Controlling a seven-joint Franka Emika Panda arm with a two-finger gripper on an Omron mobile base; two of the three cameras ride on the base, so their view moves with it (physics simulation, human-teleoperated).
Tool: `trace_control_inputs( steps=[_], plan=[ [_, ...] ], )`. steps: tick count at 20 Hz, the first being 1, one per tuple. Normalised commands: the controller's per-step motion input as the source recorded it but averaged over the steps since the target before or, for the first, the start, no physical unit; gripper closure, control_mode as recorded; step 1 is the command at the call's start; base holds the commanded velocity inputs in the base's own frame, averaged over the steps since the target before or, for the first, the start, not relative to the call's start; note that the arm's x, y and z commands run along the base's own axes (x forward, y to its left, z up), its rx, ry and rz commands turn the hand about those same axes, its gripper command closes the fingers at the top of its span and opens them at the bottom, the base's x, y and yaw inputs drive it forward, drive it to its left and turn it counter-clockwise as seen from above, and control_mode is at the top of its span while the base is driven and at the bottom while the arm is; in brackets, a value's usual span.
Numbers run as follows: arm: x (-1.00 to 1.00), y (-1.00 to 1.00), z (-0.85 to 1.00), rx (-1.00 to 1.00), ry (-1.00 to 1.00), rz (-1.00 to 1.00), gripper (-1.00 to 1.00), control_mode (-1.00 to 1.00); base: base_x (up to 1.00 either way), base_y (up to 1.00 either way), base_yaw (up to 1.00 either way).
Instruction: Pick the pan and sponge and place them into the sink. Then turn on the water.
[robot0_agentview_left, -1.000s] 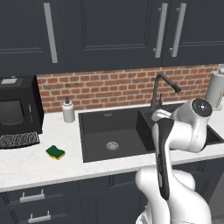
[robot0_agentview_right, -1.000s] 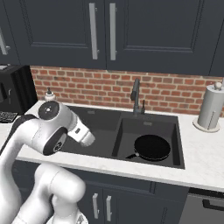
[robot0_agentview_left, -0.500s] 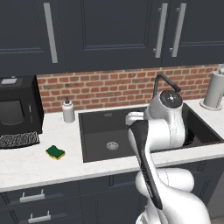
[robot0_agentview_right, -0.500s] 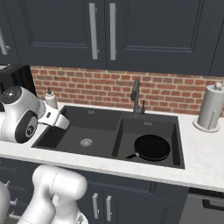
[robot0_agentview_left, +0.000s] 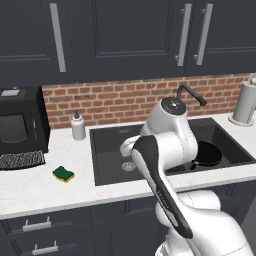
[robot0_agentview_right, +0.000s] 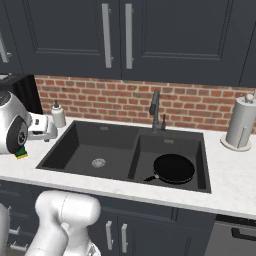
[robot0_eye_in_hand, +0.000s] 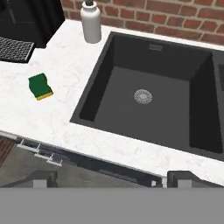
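- Dark finger tips stand wide apart at the bottom of my hand view, with nothing between them; the gripper hangs over the front edge of the white marbled worktop, looking down at the larger left basin of the sink.
- Green over yellow, the sponge lies flat on the worktop left of the sink, well apart from my fingers, near the black appliance and a little in front of the white soap dispenser.
- I judge the sponge light, soft and springy: it should squash under a pinch, so I would take it across its short sides, fingers straddling it from above, and close gently.
- The black pan already sits in the smaller right basin, handle toward the front; stiff and heavier, it needs no more handling as I see it.
- Outward from the hand, the wrist leans out to the left over the sink front, while the white arm folds back on itself in front of the faucet.
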Motion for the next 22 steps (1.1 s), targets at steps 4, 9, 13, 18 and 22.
trace_control_inputs(
  steps=[4, 9, 13, 18, 22],
  plan=[
    [-0.03, 0.63, -0.14, -0.04, 0.13, 0.38, -1.00, -1.00, 0.00, 0.00, 0.00],
    [0.00, 0.63, -0.18, -0.03, 0.16, 0.36, -1.00, -1.00, 0.00, 0.00, 0.00],
    [0.00, 0.59, -0.19, -0.02, 0.17, 0.24, -1.00, -1.00, 0.00, 0.00, 0.00],
    [0.01, 0.46, -0.24, -0.08, 0.13, 0.02, -1.00, -1.00, 0.00, 0.00, 0.00],
    [0.11, 0.45, -0.32, -0.15, 0.08, 0.00, -1.00, -1.00, 0.00, 0.00, 0.00]
  ],
)
